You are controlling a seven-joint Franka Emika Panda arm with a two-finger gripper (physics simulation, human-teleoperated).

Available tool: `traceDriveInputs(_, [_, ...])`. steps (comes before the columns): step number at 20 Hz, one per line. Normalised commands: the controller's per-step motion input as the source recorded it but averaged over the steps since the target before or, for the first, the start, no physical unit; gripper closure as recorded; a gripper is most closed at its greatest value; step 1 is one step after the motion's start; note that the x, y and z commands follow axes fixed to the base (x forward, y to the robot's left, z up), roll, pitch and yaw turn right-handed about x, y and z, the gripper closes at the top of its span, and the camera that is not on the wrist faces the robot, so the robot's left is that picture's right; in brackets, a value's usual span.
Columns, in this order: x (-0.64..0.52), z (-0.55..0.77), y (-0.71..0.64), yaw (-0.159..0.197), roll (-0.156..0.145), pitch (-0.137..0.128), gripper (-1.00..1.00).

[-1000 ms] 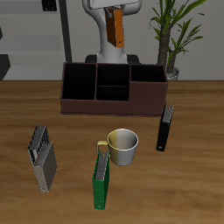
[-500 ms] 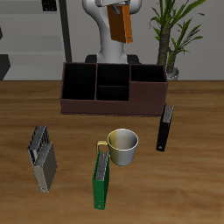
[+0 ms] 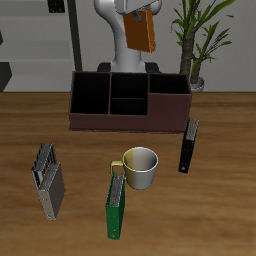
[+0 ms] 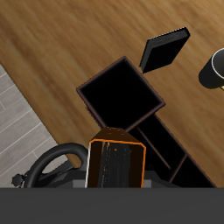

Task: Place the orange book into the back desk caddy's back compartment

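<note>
The orange book [image 3: 141, 32] hangs upright high above the table, behind the back desk caddy [image 3: 166, 105], with my gripper [image 3: 136, 8] shut on its top edge. It shows its broad cover in the exterior view. The caddy is a low reddish-brown box with black-lined bins. Its back compartment [image 3: 128, 86] is the rear small middle cell, and it holds nothing. In the wrist view the orange book [image 4: 116, 163] is seen end-on between my fingers, above the caddy's rim [image 4: 102, 73] and one large side bin.
A black book [image 3: 188, 146] lies beside the caddy's front corner, also seen as the black book [image 4: 166, 48]. A cream mug [image 3: 141, 167] and an upright green book [image 3: 117, 205] are nearer the front edge. A grey book [image 3: 48, 180] lies apart. A potted plant [image 3: 200, 40] stands at the back.
The held orange book has turned about its upright axis, from edge-on to showing its broad cover, and has risen slightly. Nothing on the table has moved.
</note>
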Motion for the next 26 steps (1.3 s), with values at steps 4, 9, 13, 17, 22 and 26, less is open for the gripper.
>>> traceDriveInputs(4, [0.1, -0.13, -0.09, 0.192, -0.028, 0.039, 1.0])
traceDriveInputs(9, [0.11, -0.09, -0.23, 0.255, -0.033, 0.045, 1.0])
traceDriveInputs(13, [0.04, 0.07, -0.25, 0.148, -0.043, -0.038, 1.0])
traceDriveInputs(17, [0.08, 0.1, -0.38, 0.166, -0.076, -0.058, 1.0])
traceDriveInputs(22, [0.05, 0.14, -0.14, 0.127, -0.049, -0.06, 1.0])
traceDriveInputs(26, [0.05, 0.17, 0.04, 0.119, 0.0, -0.066, 1.0])
